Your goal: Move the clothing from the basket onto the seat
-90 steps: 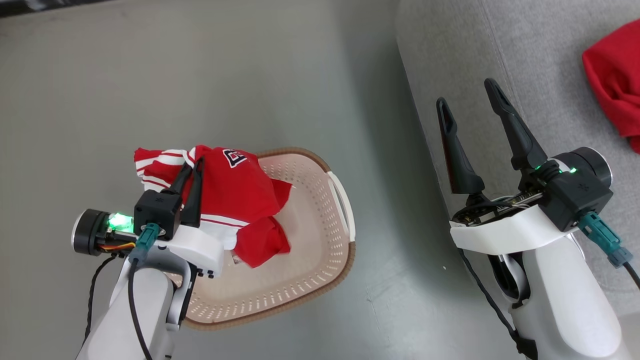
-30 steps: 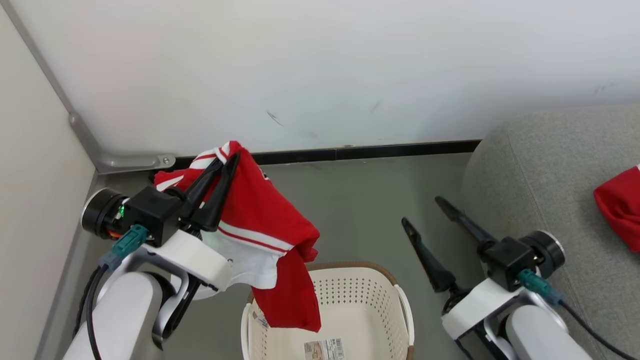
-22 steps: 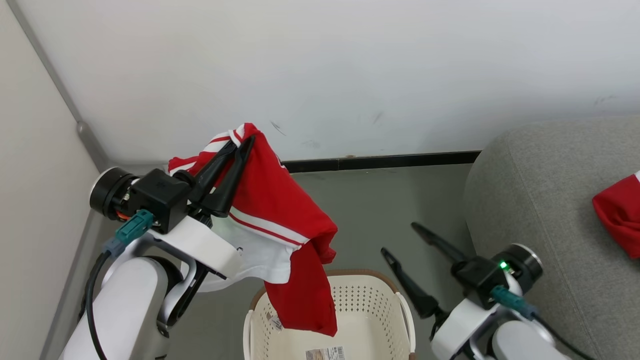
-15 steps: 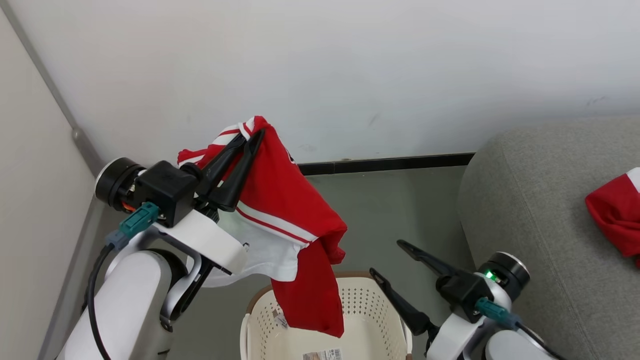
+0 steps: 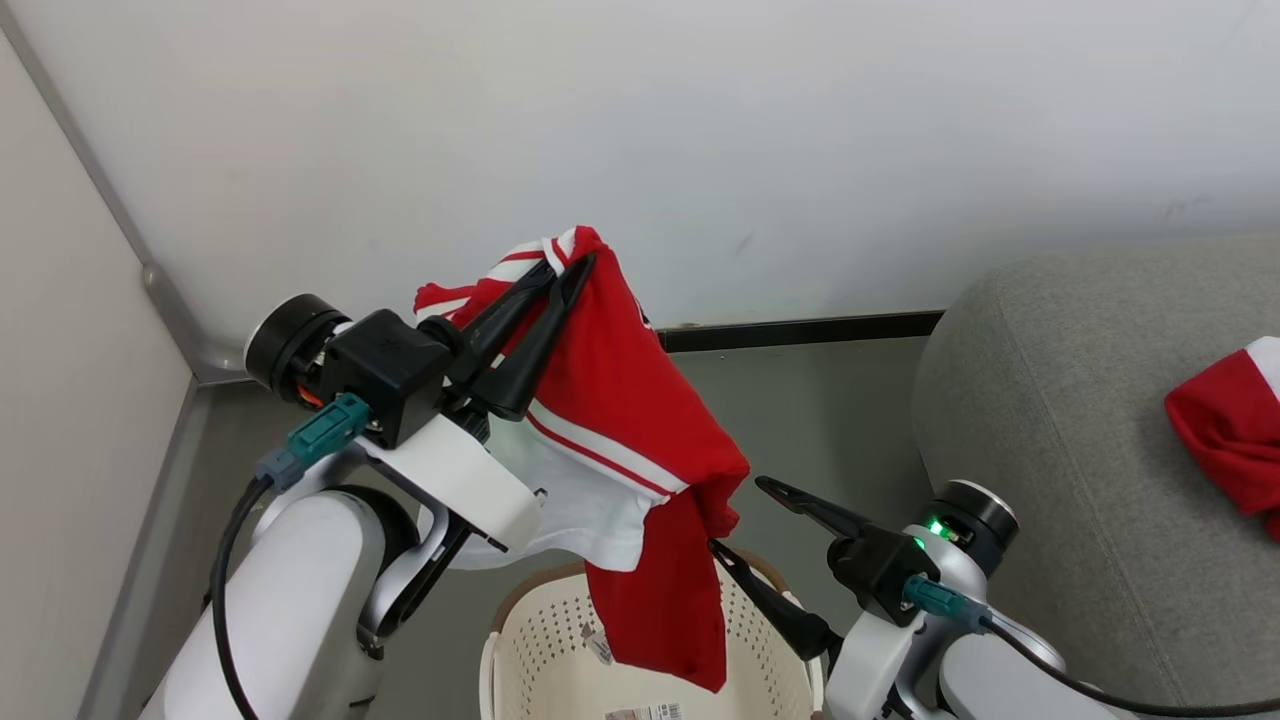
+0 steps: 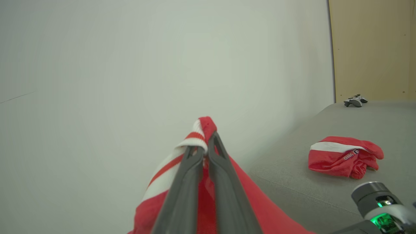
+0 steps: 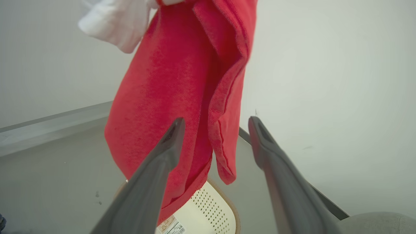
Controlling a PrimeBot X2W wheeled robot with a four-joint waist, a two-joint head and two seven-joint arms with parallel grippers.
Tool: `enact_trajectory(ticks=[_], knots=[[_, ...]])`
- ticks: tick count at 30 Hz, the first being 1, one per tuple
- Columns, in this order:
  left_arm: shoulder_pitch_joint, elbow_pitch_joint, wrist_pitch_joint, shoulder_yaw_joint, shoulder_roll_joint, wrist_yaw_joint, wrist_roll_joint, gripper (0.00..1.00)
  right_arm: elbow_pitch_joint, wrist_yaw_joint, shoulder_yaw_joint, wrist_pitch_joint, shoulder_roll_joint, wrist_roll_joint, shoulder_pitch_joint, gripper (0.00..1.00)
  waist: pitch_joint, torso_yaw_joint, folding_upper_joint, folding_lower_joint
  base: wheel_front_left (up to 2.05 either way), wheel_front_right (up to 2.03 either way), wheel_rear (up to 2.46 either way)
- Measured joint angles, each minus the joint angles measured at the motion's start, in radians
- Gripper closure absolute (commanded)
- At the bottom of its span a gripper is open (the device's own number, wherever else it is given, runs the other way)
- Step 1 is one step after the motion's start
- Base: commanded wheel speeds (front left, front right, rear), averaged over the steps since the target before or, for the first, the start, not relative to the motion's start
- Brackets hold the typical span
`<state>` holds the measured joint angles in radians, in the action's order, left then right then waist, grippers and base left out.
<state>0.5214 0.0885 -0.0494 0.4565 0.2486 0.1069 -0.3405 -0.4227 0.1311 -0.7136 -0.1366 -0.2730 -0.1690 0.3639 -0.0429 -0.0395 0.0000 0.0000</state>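
My left gripper (image 5: 565,262) (image 6: 203,146) is shut on a red garment with white stripes (image 5: 620,430) (image 6: 182,152), held high in front of the wall. The cloth hangs down over the cream basket (image 5: 540,650) (image 7: 208,208) at the bottom of the head view. My right gripper (image 5: 745,515) (image 7: 216,122) stands open just right of the hanging cloth, its fingers either side of the lower folds (image 7: 182,107); touching or apart, I cannot tell. A second red garment (image 5: 1225,430) (image 6: 343,156) lies on the grey seat (image 5: 1050,400) (image 6: 292,175).
A white wall with a black skirting strip (image 5: 800,328) stands close behind. A beige panel (image 5: 70,400) closes the left side. Grey floor (image 5: 800,420) lies between basket and seat. A small game controller (image 6: 355,101) rests on the seat's far end.
My left gripper has carried the garment up and to the right. My right gripper has swung left until its fingers reach the hanging cloth. The camera has shifted a lot too.
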Motion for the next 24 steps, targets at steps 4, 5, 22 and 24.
enact_trajectory(ticks=[4, 5, 22, 24], knots=[[0.002, -0.008, 0.006, 0.017, -0.003, 0.000, -0.001, 1.00, -0.031, 0.000, -0.006, -0.011, 0.013, -0.007, 0.017, 0.00, -0.003, 0.009, 0.0000, 0.0000, 0.00, 0.00, 0.00], [0.002, -0.011, 0.006, 0.021, -0.004, 0.001, -0.001, 1.00, -0.040, 0.000, -0.007, -0.018, 0.017, -0.012, 0.023, 0.00, -0.003, 0.011, 0.0000, 0.0000, 0.00, 0.00, 0.00], [0.002, -0.025, 0.025, 0.074, -0.006, 0.009, -0.032, 1.00, -0.168, 0.000, 0.001, -0.096, 0.049, 0.012, 0.115, 0.55, -0.017, 0.049, 0.0000, 0.0000, 0.00, 0.00, 0.00], [0.002, -0.025, 0.031, 0.074, -0.005, 0.009, -0.037, 1.00, -0.179, 0.000, 0.002, -0.102, 0.051, 0.014, 0.115, 0.65, -0.019, 0.051, 0.0000, 0.0000, 0.00, 0.00, 0.00]])
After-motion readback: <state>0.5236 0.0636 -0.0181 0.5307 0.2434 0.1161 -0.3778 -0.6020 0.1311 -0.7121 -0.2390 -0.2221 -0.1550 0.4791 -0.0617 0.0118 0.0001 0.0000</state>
